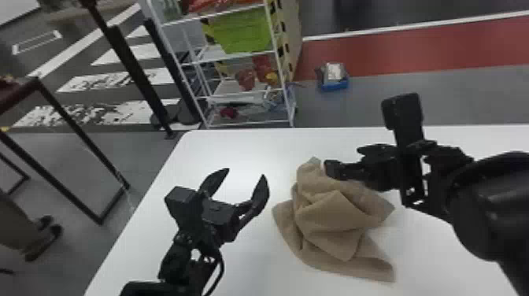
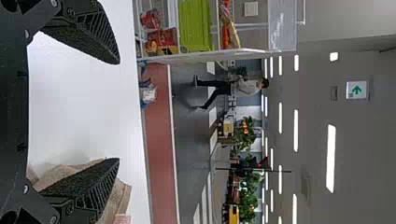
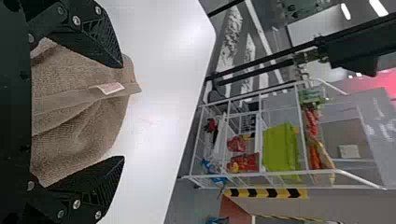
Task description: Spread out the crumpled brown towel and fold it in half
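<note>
The brown towel (image 1: 330, 216) lies crumpled in a heap on the white table (image 1: 244, 149), with a corner trailing toward the near side. My right gripper (image 1: 342, 159) is over the towel's far right part; in the right wrist view, my right gripper (image 3: 122, 112) is open with the towel (image 3: 79, 107) and its small label between its fingers. To the towel's left, my left gripper (image 1: 247, 181) stands open, apart from it. My left gripper (image 2: 119, 111) has bare tabletop between its fingers in the left wrist view, with some towel (image 2: 122, 198) behind one finger.
Beyond the table's far edge stands a white wire shelf (image 1: 236, 59) holding a green bin (image 1: 246, 31). A blue box (image 1: 333, 80) sits on the floor behind the table. A dark-framed stand (image 1: 71, 122) is on the floor at the left.
</note>
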Available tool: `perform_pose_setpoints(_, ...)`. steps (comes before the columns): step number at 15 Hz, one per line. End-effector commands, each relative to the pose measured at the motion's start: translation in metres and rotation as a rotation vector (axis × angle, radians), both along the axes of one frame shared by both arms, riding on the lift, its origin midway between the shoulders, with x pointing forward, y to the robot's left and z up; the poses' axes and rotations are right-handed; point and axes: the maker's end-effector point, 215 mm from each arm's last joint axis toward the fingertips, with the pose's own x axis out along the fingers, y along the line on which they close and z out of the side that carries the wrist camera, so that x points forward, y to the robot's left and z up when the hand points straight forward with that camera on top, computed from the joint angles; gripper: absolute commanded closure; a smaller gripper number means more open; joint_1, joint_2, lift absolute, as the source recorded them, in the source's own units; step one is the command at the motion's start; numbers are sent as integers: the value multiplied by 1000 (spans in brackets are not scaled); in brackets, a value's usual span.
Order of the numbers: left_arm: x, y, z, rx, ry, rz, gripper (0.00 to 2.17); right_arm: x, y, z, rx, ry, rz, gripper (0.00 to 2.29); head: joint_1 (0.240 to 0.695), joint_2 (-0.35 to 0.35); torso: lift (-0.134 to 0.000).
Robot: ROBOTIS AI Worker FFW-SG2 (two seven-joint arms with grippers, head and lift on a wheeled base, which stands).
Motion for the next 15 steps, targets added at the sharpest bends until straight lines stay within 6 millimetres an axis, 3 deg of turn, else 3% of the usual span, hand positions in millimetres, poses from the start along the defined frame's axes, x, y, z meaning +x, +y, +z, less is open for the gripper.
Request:
perform_pose_setpoints(1,0,4,4,5,-9,9,161,7,-1,-15,-38,52,10,215,695,350,-124)
perform_pose_setpoints(6,-2,31,12,21,-27,54,161,30,5,-10,-3,111,56,275,695,350,-124)
perform_pose_setpoints(7,-3,36,12,24,-27,65,161,27,7,-12,4,150,72,275,695,350,-124)
perform_pose_setpoints(9,-3,51,16,24,-34,92,161,4,-2,-38,-86,267,88,275,695,350,-124)
perform_pose_setpoints(11,-3,61,18,27,-34,107,161,-12,-3,-52,-153,317,100,275,695,350,-124)
perform_pose_setpoints(13,-3,63,18,29,-34,112,161,-15,4,-52,-165,307,122,289,695,350,-124)
perform_pose_setpoints(15,-2,61,19,28,-36,109,161,-9,20,-36,-137,239,147,380,695,350,-124)
